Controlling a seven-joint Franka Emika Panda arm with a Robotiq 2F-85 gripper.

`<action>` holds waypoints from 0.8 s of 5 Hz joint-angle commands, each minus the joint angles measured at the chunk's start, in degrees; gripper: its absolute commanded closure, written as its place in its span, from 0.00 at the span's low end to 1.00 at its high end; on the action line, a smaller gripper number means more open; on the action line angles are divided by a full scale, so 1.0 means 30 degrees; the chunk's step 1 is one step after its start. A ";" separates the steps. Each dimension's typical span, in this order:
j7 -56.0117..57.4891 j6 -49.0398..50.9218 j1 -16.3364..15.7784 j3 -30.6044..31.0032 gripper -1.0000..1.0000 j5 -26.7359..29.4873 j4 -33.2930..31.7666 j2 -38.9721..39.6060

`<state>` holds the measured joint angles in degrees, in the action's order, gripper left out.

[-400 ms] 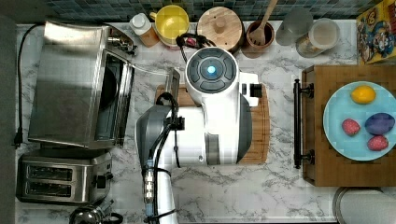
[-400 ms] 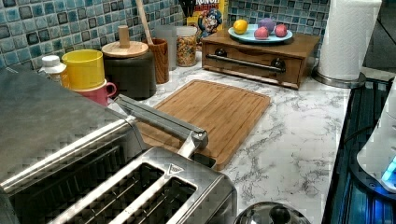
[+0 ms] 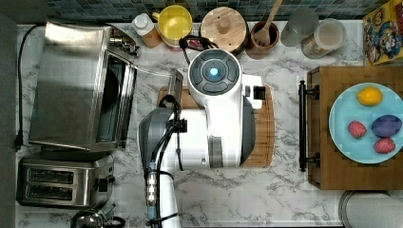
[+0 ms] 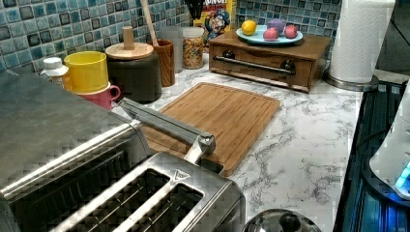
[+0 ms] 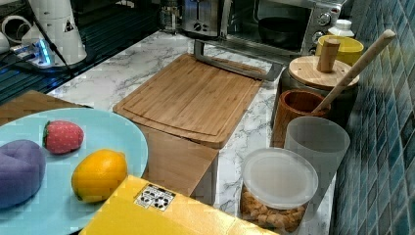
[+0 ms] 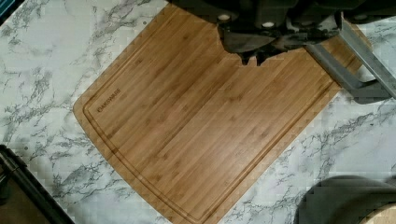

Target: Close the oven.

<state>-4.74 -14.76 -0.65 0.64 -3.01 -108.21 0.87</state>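
Oven at the top view's left end of the marble desk, just beside the two-slot toaster. Oven door open, bar handle lying over the near edge of the bamboo cutting board. Jaws above that board, near the handle; almost closed.

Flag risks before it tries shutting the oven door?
1. The oven door lies fully open, its bar handle low over the cutting board; a push from above would likely press it down, not shut.
2. The yellow cup and pink mug stand close beside the door; a wide sweep could knock them.
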 commanded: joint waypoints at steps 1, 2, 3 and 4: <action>0.6662 -0.5042 0.2218 0.1191 1.00 0.4935 -0.5306 -0.2494; 1.0328 -0.6397 -0.1081 -0.2898 1.00 0.6944 -0.7004 -0.2888; 1.5014 -0.8361 -0.0153 -0.2740 1.00 1.0092 -0.8700 -0.3135; 1.8359 -0.9885 -0.2369 -0.4469 1.00 1.1994 -0.9215 -0.2487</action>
<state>45.21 -42.19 -3.89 -11.13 27.54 -132.27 -7.27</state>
